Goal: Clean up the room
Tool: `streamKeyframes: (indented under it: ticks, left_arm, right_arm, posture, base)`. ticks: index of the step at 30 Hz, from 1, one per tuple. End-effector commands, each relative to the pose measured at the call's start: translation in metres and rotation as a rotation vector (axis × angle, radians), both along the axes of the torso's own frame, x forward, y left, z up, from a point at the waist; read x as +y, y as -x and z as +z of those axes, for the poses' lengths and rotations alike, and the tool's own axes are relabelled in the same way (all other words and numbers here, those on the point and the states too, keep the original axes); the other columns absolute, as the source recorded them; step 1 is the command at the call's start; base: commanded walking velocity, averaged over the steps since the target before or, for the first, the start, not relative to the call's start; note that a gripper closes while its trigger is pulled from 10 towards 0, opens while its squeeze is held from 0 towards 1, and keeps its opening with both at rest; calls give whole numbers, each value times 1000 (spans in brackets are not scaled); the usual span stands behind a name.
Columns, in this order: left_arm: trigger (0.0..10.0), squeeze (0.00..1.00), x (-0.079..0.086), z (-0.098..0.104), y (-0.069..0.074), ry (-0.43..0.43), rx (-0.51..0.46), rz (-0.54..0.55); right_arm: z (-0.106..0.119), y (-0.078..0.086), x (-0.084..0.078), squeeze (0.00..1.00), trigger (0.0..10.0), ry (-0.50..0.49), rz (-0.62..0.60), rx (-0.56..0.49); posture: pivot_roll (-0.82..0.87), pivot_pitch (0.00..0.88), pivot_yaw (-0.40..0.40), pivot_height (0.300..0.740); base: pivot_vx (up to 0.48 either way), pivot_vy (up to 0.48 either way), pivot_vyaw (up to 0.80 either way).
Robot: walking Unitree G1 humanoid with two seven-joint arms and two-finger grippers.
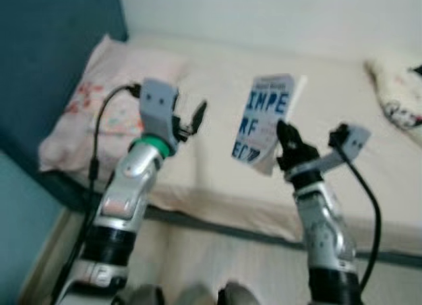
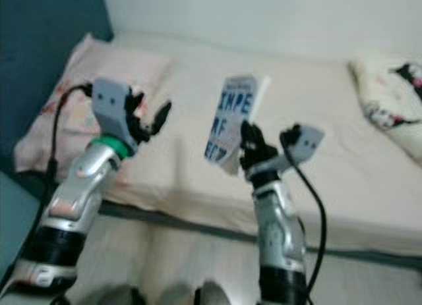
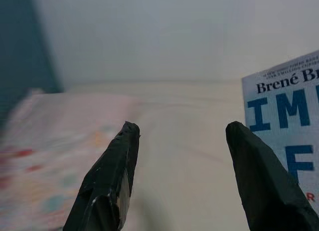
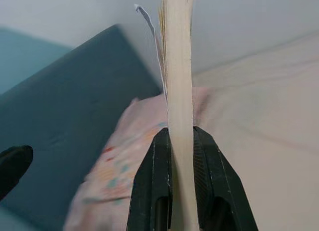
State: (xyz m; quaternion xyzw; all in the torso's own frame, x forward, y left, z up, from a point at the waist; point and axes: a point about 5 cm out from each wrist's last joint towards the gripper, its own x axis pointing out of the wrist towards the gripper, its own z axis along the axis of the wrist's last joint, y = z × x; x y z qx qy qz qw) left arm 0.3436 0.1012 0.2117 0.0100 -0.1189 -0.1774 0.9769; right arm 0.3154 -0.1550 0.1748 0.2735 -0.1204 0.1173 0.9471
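Note:
A white paperback book [image 1: 265,120] with big blue letters is held upright above the bed, its right edge pinched in my right gripper [image 1: 285,135]. In the right wrist view the two black fingers [image 4: 152,191] clamp the book's page edge [image 4: 178,66]. My left gripper [image 1: 190,120] is raised over the bed to the left of the book, open with nothing between its fingers [image 3: 112,176]. The book's cover [image 3: 286,126] appears beside that gripper in the left wrist view.
A cream bed [image 1: 330,101] spans the scene, against a white wall. A pink floral pillow [image 1: 99,107] lies at its left end by a dark teal headboard [image 1: 46,61]. A patterned white blanket or pillow [image 1: 402,97] lies at the right. Pale floor [image 1: 217,259] runs below the bed edge.

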Motion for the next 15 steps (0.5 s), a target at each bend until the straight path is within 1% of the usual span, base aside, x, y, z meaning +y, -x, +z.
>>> streamKeyframes:
  ticks: [1,5,8,15]
  left_arm:
    - [10000,0,-7,-3,3,0,-4,-24]
    - [10000,0,-7,-3,3,-2,-5,-28]
    - [10000,0,-7,-3,3,-3,-5,-29]
    - [10000,0,-8,-4,3,6,6,-36]
  right_arm:
    - [5,1,-2,0,10000,3,-10,-28]
    - [4,1,-2,0,10000,3,-11,-28]
    - [4,1,-2,0,10000,3,-11,-28]
    - [4,2,-3,0,10000,4,-12,-28]
  posture:
    - [-35,39,51,696]
    - [-36,39,52,696]
    - [-36,40,52,696]
    - [-36,42,51,696]
  base:
    - [0,-480,0]
    - [0,-474,0]
    - [0,-390,0]
    - [0,0,0]
